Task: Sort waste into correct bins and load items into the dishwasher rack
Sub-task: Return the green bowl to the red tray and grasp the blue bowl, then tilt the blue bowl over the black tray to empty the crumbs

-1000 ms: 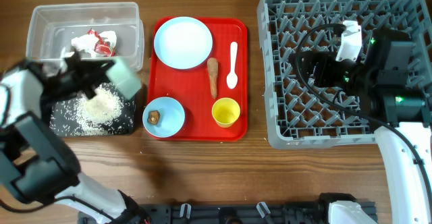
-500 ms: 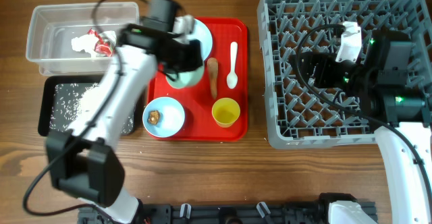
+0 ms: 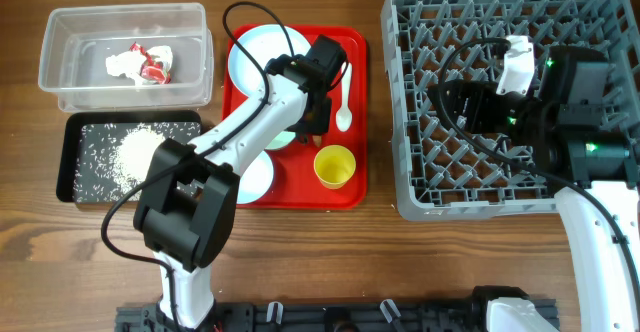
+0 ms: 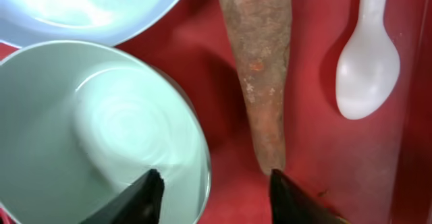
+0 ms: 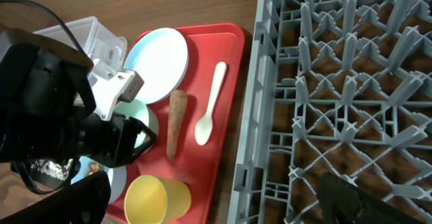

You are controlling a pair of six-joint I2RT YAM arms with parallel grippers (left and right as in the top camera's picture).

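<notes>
Red tray (image 3: 352,190): your left gripper (image 4: 219,193) stands half open astride the bowl (image 4: 101,129) rim, gripping nothing.
Lift straight up, then centre on the carrot (image 4: 260,69); your right gripper (image 5: 219,197) gapes empty over the rack (image 5: 337,82).

Table (image 3: 300,257): tray (image 3: 355,62), rack (image 3: 404,122), tubs (image 3: 125,12)

Your stock: crumpled white-and-red wrapper (image 3: 140,64) in clear tub (image 3: 60,84); rice (image 3: 137,156) heaped in black tub (image 3: 67,162). On red tray (image 3: 300,189): carrot (image 4: 260,69) lying between white spoon (image 4: 368,69) and upright empty bowl (image 4: 101,129), plate (image 4: 88,8) beside, yellow cup (image 3: 334,165) upright. Grey rack (image 3: 405,112) stands apart.
</notes>
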